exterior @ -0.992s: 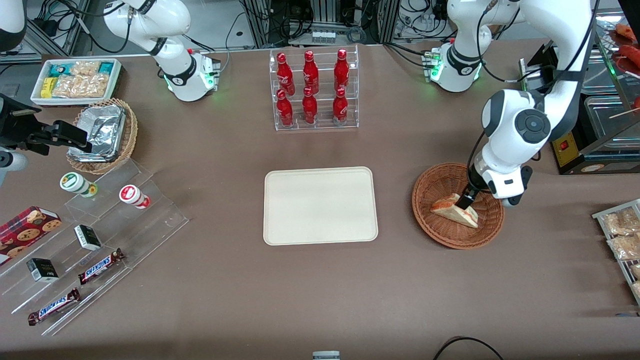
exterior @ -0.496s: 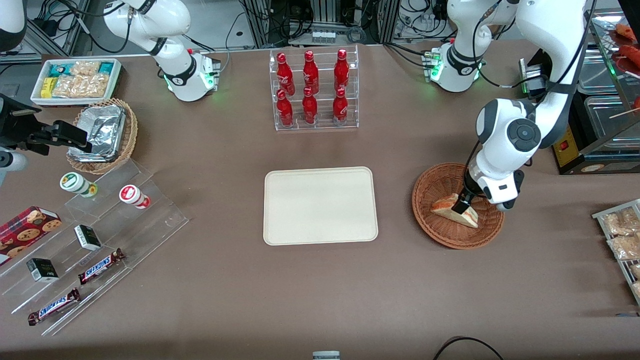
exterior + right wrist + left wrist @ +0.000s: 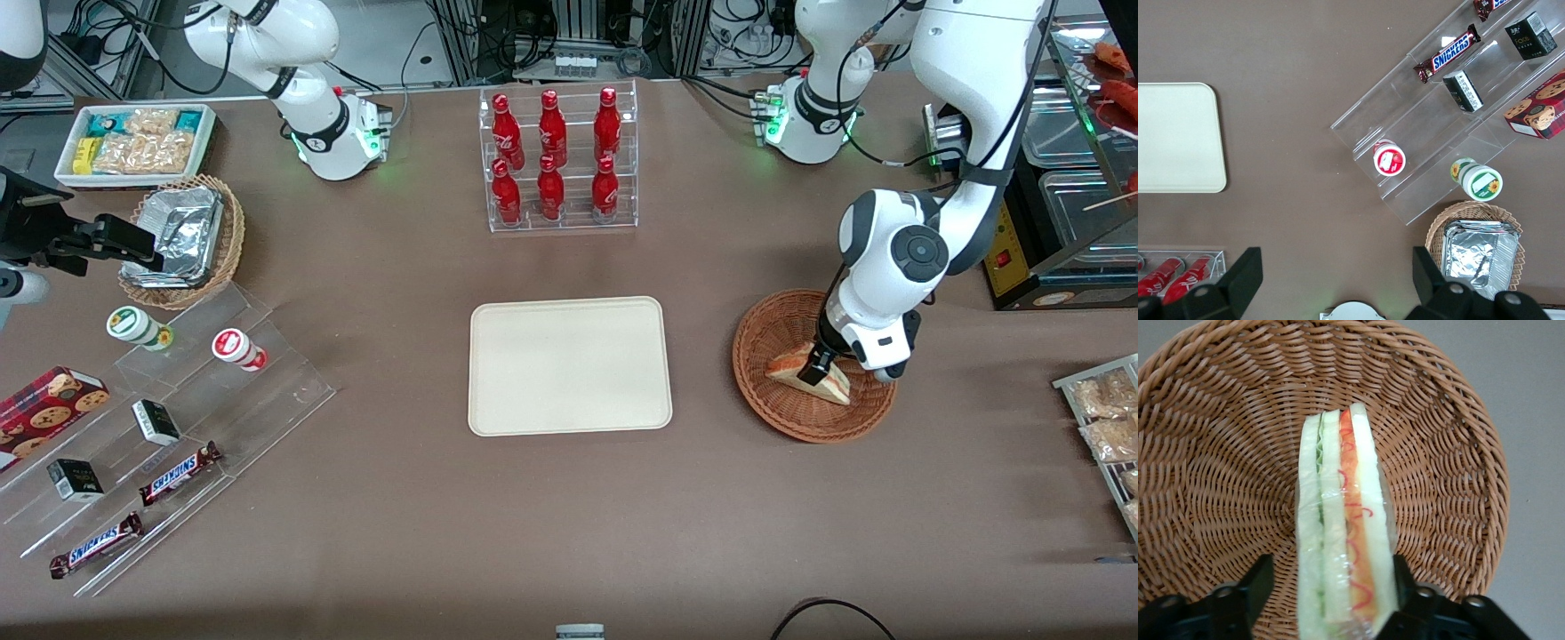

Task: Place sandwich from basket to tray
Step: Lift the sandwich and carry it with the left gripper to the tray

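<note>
From the front, the tool is down inside the basket, at the sandwich; the tray lies well apart.

At the wrist, the fingers stand wide, flanking the sandwich, the other possibly brushing its wrap. It looks light, soft and slippery (film-wrapped), so grip gently across the bread faces.

Brown table, cabled racks
</note>
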`<state>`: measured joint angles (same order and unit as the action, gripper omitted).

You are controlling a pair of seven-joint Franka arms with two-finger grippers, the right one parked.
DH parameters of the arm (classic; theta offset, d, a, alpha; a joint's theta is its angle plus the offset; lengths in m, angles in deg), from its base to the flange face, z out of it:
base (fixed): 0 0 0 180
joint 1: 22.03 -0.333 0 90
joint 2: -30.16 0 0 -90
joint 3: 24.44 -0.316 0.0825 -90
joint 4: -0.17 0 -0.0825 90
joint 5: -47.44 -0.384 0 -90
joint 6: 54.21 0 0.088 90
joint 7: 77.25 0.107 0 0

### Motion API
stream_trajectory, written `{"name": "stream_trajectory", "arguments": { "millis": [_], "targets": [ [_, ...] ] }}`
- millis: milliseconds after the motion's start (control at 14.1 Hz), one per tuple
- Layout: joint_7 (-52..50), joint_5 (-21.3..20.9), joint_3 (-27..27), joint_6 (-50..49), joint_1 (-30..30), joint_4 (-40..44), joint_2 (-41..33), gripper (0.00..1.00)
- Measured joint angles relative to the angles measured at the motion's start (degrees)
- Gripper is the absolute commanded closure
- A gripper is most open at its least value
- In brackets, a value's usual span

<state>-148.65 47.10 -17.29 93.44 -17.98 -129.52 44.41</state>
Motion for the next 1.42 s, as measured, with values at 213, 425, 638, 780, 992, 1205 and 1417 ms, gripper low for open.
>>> {"name": "stream_trajectory", "arguments": {
  "millis": [213, 425, 638, 780, 992, 1205, 1417],
  "targets": [
    [-0.08, 0.0, 0.02, 0.05, 0.0, 0.33, 0.31, 1.0],
    [0.05, -0.02, 0.11, -1.34, 0.02, 1.91, 0.32, 1.0],
    [2.84, -3.47, 0.82, -16.82, 0.9, 9.94, -0.3, 1.0],
    [3.6, -5.51, 1.32, -27.89, 2.97, 18.23, -0.93, 1.0],
    [5.38, -5.88, 1.72, -34.31, 8.28, 27.6, -0.94, 1.0],
    [5.8, -5.88, 1.93, -34.61, 15.37, 31.73, 1.25, 1.0],
    [6.29, -5.89, 2.04, -34.47, 23.32, 36.86, 7.46, 1.0]
  ]
}}
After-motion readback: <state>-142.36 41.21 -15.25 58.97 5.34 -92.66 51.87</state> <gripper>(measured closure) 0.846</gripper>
